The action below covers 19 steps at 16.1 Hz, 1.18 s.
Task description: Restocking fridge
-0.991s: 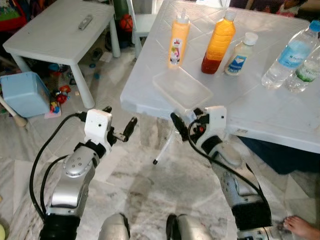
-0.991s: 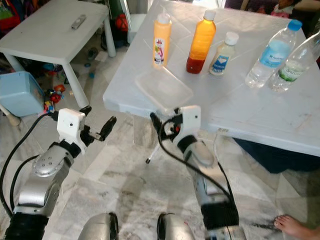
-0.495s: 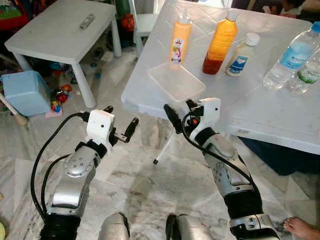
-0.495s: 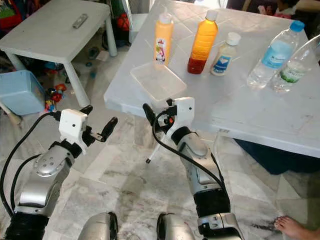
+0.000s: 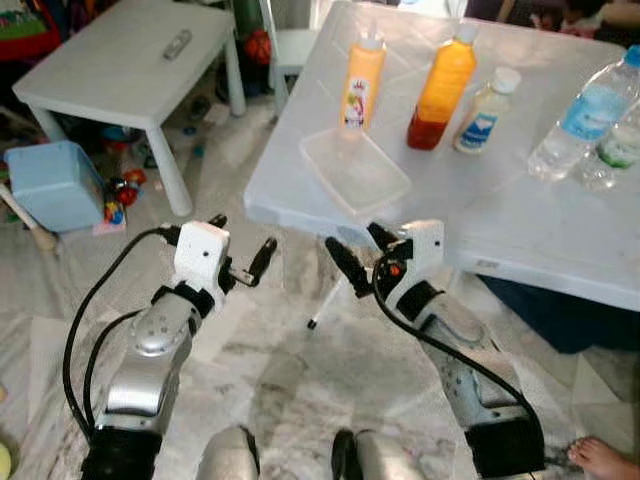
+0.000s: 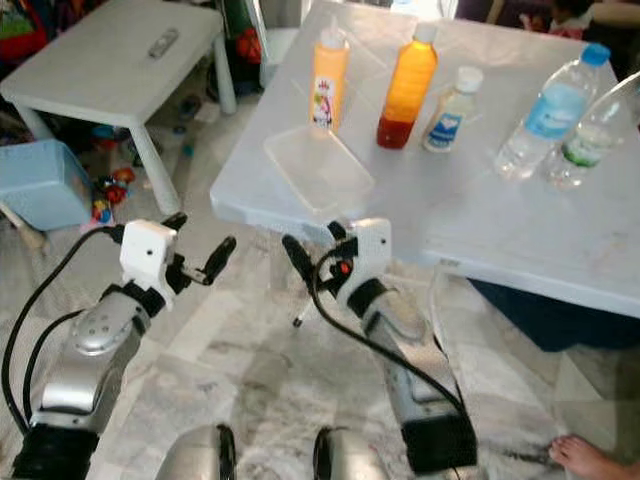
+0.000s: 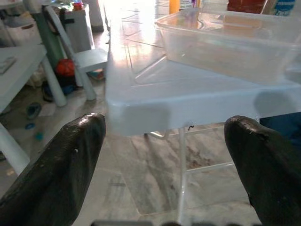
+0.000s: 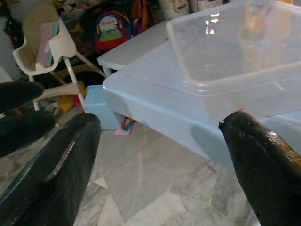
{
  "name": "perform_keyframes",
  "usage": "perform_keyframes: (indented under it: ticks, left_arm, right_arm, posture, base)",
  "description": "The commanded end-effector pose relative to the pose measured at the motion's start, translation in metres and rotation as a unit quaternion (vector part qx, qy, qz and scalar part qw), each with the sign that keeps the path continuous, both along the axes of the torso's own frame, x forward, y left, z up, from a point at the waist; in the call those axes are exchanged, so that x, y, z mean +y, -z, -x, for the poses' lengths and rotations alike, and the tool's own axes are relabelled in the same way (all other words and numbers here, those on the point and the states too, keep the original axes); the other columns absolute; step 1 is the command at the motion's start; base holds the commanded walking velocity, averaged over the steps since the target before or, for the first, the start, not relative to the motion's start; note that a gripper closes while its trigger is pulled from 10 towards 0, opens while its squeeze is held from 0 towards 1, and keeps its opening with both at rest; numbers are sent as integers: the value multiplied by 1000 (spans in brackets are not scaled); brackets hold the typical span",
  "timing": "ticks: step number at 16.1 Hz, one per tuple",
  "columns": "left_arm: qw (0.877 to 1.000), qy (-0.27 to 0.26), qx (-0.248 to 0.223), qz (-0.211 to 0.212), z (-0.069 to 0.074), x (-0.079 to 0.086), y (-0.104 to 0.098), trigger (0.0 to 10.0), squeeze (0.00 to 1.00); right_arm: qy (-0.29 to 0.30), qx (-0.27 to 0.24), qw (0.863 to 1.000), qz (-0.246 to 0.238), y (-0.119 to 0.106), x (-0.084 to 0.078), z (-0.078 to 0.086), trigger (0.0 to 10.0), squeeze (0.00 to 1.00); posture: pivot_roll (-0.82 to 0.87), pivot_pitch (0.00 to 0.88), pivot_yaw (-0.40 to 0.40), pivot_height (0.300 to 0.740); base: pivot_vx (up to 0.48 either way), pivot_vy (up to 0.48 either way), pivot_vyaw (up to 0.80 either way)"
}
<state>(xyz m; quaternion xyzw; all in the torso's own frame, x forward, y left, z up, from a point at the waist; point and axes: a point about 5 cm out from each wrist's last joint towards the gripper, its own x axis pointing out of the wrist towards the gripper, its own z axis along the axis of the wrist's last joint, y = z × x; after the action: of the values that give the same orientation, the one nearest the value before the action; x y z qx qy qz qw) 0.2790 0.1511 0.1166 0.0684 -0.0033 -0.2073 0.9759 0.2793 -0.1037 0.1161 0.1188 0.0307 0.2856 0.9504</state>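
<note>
Sitting empty near the table (image 5: 520, 215) corner, clear tub (image 5: 355, 172), behind it sauce bottles (image 5: 438, 78), water bottles (image 5: 585, 110), both end effectors (image 5: 352, 252) (image 5: 240, 245) spread apart in front of the edge

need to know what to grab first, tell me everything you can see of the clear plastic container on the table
The clear plastic container is a shallow rectangular tub of thin see-through plastic with rounded corners and a raised rim. It has no lid and looks empty. It sits flat and upright near the corner of the white table, turned at an angle to the edge, just in front of the yellow squeeze bottle. Only the table touches it; both grippers hover in front of the table edge.
</note>
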Motion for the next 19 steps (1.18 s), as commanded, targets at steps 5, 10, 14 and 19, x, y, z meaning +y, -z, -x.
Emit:
perform_keyframes:
  ticks: [5, 10, 14, 19]
  left_arm:
    - [997, -62, 2, 38, 7, 23, -1, 10000, 0]
    - [989, -141, -10, 41, 16, 42, 0, 10000, 0]
    - [987, -160, -17, 30, 13, 46, 1, 10000, 0]
    - [988, -150, -23, 37, 9, 37, 0, 10000, 0]
  right_arm:
    - [136, -150, 979, 30, -62, -17, 10, 10000, 1000]
    - [290, -153, 938, 109, -54, -65, 29, 10000, 1000]
    - [356, -112, 921, 109, -37, -84, 39, 10000, 706]
    - [334, -88, 934, 95, -25, -78, 39, 10000, 310]
  posture:
    - [-18, 96, -22, 740]
    - [-31, 75, -8, 740]
    - [-42, 58, 7, 740]
    - [-57, 51, 4, 740]
  base:
    - [0, 0, 0]
    - [0, 0, 0]
    - [0, 0, 0]
    - [0, -274, -255]
